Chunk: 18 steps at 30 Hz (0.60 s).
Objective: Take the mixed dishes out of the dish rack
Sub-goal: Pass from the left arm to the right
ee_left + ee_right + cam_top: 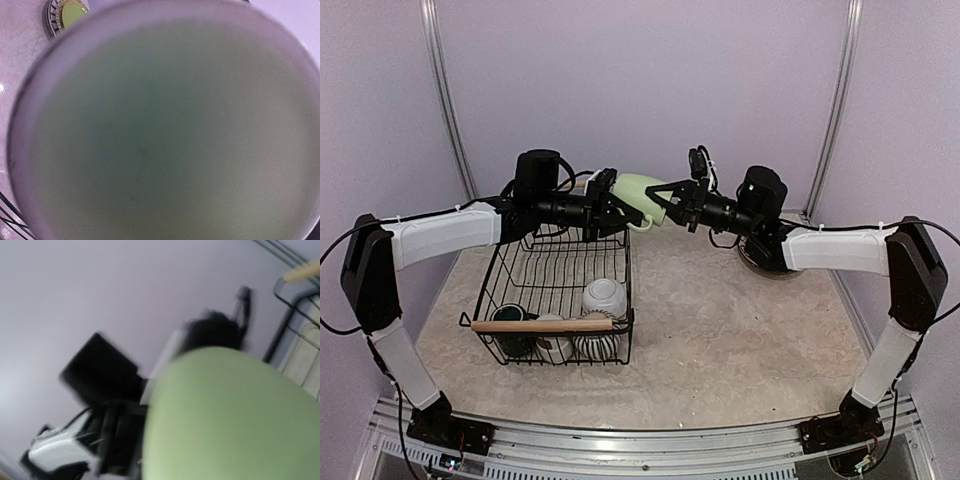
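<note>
The pale green mug (638,192) is held in the air beyond the far end of the dish rack (520,262), between both grippers. My left gripper (608,203) is shut on its left end; the mug's blurred inside (165,135) fills the left wrist view and hides the fingers. My right gripper (667,205) stands at the mug's right end with its fingers nearly shut. The mug's outside (235,420) fills the lower right of the right wrist view. In the rack's near end lie a dark teal mug (510,320), a small white cup (552,338), a striped mug (596,343) and a white bowl (604,294).
A striped plate (52,21) with a lime-green plate (70,13) on it lies on the table at the far right, mostly behind my right arm in the top view (757,263). The rack's near wooden handle (542,325) spans its front. Walls close in the back and sides.
</note>
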{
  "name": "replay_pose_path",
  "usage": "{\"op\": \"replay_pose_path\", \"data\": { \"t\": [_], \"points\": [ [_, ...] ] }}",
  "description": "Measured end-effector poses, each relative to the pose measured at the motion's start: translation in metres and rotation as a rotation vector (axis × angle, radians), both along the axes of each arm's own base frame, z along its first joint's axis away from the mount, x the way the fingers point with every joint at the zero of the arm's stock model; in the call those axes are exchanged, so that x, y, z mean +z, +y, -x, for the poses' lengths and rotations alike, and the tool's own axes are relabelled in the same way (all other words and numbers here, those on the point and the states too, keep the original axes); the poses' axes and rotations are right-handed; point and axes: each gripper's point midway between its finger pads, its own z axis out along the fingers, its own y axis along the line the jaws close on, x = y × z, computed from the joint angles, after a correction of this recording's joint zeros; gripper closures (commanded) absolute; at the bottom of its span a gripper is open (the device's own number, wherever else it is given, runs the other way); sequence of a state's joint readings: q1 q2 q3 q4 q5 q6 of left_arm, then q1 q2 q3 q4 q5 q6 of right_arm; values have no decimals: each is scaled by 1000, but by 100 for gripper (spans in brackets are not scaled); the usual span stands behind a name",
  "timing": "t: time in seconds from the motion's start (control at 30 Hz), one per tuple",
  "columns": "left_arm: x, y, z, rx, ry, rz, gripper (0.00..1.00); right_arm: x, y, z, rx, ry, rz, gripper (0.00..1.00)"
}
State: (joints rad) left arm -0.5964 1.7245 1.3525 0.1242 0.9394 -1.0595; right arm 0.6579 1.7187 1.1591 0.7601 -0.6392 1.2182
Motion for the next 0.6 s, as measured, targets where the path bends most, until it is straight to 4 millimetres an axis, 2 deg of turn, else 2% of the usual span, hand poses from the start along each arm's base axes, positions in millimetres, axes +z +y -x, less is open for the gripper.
{"op": "replay_pose_path", "data": {
  "t": [0.13, 0.33, 0.47, 0.6],
  "points": [
    [2, -1, 5, -33, 32, 9, 82, 11, -1, 6, 16, -64, -24, 100],
    [-1, 2, 0, -11, -12, -9, 51, 3, -9, 0, -27, -41, 0, 100],
    [1, 15, -10, 42, -62, -34, 37, -12, -31, -14, -101, -6, 65, 100],
    [12, 34, -16, 103, -124, -62, 27, -21, -63, -22, -200, -1, 155, 100]
  ]
}}
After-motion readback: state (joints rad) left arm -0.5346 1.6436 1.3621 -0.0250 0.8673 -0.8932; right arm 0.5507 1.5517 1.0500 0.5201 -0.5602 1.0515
